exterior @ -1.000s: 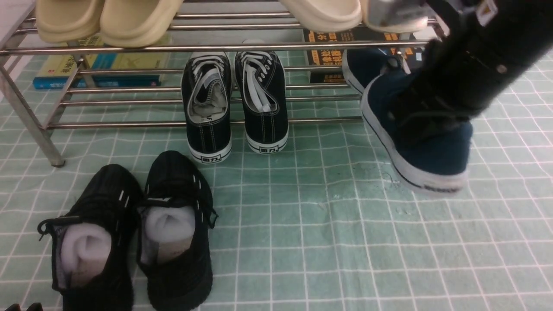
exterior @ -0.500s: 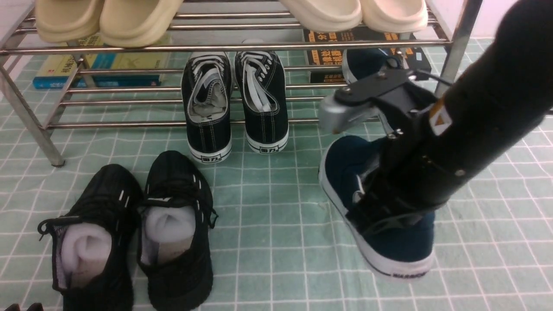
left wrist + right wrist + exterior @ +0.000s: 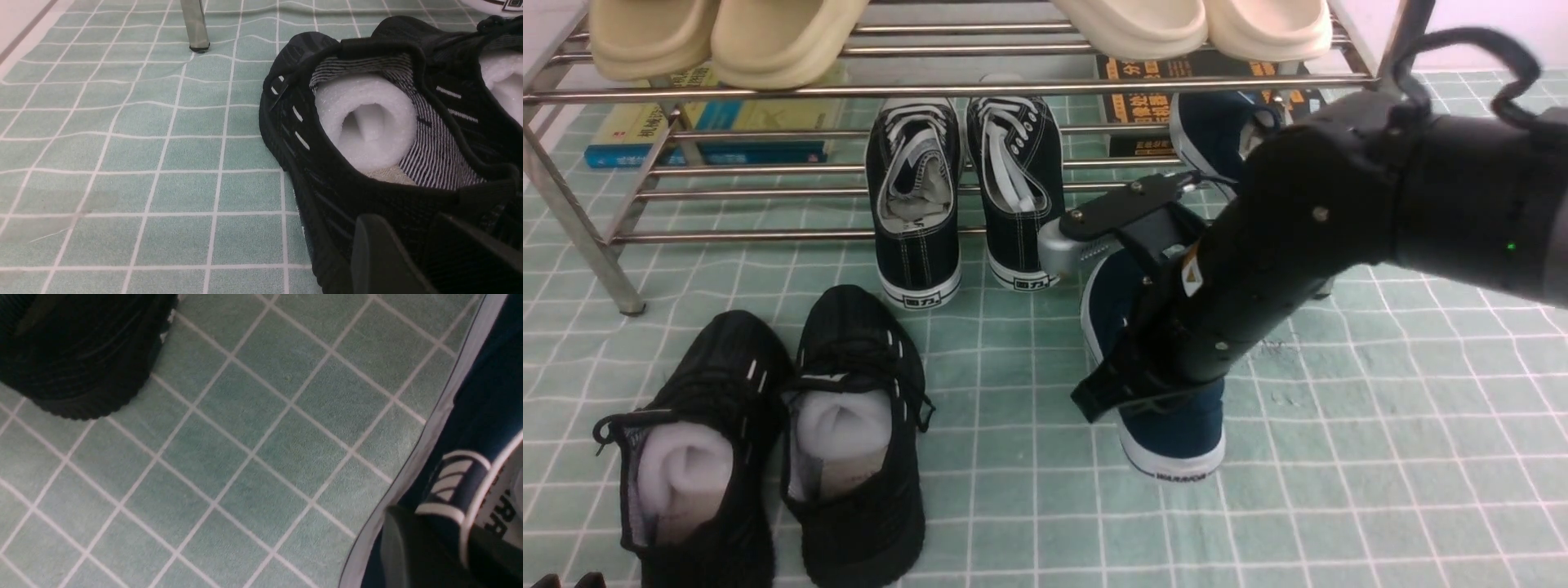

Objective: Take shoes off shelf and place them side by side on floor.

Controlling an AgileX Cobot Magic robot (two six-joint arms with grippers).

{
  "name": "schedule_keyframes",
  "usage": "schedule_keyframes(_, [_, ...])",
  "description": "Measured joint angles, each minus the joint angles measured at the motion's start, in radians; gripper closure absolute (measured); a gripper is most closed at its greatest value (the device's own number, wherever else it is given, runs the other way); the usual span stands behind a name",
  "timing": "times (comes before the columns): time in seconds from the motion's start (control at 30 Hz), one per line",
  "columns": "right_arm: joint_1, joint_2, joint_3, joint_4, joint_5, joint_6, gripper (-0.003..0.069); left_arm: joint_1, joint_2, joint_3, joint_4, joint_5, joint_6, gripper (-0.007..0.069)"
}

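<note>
Once lifted off shelf [image 3: 768, 90]: shoe [image 3: 1176, 441] lowered to floor [image 3: 1339, 457]
Right gripper [image 3: 1147, 392]: clamped on shoe (release next)
Remaining: second shoe [image 3: 1213, 122]

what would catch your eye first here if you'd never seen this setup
The big black right arm, its right gripper shut on a navy shoe low at the green floor, centre-right. The second navy shoe sits on the lower tier of the shelf behind, and black knit sneakers stuffed with white foam stand front left.
</note>
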Motion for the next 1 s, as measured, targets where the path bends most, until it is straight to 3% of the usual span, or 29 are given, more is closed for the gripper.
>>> schedule_keyframes(0.23, [0.000, 0.065, 0.000, -0.010, -0.034, 0.113, 0.0612, 0.000, 0.000, 0.000, 0.001, -0.001, 0.000, 0.0409])
schedule_keyframes(0.33, [0.000, 0.070, 0.000, -0.010, -0.035, 0.181, 0.0580, 0.000, 0.000, 0.000, 0.001, -0.001, 0.000, 0.0407])
schedule_keyframes(0.57, [0.000, 0.070, -0.107, -0.001, 0.140, 0.210, 0.0318, 0.000, 0.000, 0.000, 0.001, -0.001, 0.000, 0.0403])
schedule_keyframes(0.73, [0.000, 0.070, -0.262, -0.041, 0.325, 0.152, 0.0242, 0.000, 0.000, 0.000, 0.001, -0.001, 0.000, 0.0403])
schedule_keyframes(0.83, [-0.012, 0.070, -0.376, -0.116, 0.408, 0.110, 0.0332, 0.000, 0.000, 0.000, 0.001, -0.001, 0.000, 0.0403])
schedule_keyframes(1.0, [-0.091, 0.070, -0.428, -0.241, 0.404, 0.105, 0.0633, 0.000, 0.000, 0.000, 0.001, -0.001, 0.000, 0.0403])
